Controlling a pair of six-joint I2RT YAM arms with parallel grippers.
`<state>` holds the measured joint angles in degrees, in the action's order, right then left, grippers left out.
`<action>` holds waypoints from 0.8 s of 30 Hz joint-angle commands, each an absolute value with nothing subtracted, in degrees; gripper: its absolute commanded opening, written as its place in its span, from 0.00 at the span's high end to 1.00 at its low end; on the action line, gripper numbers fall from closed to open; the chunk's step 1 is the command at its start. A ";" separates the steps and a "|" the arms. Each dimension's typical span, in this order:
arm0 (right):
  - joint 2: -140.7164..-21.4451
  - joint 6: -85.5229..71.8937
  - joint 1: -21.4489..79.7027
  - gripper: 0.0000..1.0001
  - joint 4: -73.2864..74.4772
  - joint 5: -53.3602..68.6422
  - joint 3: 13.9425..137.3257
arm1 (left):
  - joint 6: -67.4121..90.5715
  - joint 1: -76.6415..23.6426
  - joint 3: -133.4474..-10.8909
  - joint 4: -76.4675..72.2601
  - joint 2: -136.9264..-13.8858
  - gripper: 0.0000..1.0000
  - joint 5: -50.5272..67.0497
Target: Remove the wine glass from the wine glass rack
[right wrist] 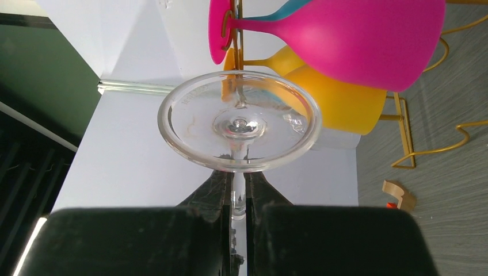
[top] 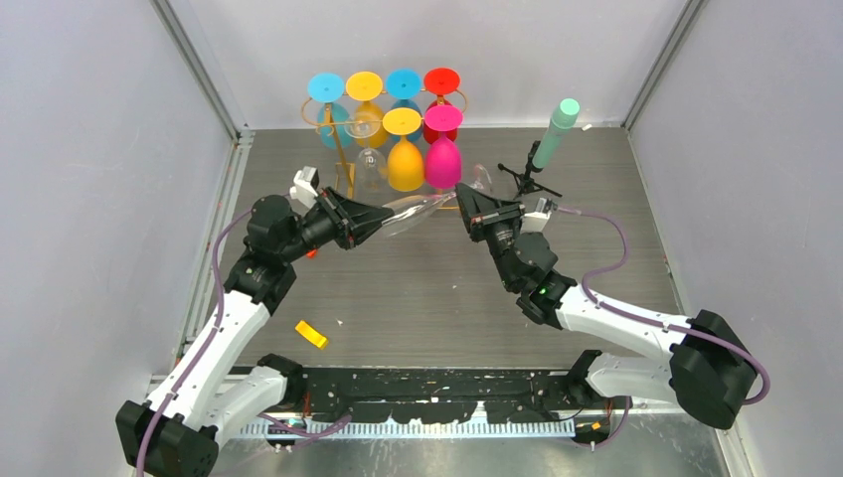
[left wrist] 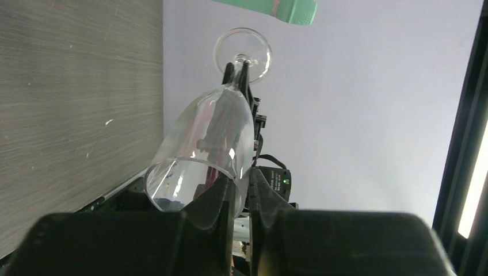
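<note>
Top external view: the glass (top: 413, 211), clear, is off the rack (top: 344, 164) and hangs above the desk (top: 418, 298), just in front of the rack's near row, carried between both arms. Its long axis lies near level and runs across the desk. The bowl mouth points toward the left arm and the foot toward the right arm, with the foot end slightly farther back. The left pincer (top: 383, 221) is clenched on the bowl rim; in the left wrist view the rim wall passes between its fingers (left wrist: 221, 201). The right pincer (top: 461, 202) is clenched on the stem just short of the foot; in the right wrist view the stem stands between its fingers (right wrist: 218, 195) and the foot disc faces the camera. Each arm therefore sits at one end of the axis, and neither is nearer than the other. Behind the foot end, the pink glass (top: 443, 161) and the yellow glass (top: 405, 164) hang bowl-down from the rack. They are near the foot, and contact cannot be determined. Judgement: removal from the rack appears complete, and what remains is a handover or a set-down. Since both grips lie on one line, any pull along that line by one arm loads the other grip. The arm that lets go should draw straight back along the axis. Drift of the foot end toward the rack risks striking the pink glass.
</note>
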<state>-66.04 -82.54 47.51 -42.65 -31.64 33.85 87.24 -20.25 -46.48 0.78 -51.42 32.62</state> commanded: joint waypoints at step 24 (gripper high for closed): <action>-55.73 -79.74 47.72 0.21 -14.95 -26.50 36.03 | 42.57 -20.39 -68.62 46.46 -58.39 1.00 15.21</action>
<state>-60.40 -83.77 47.57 -31.00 -27.75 31.20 57.10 -20.56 -62.54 29.23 -57.43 24.01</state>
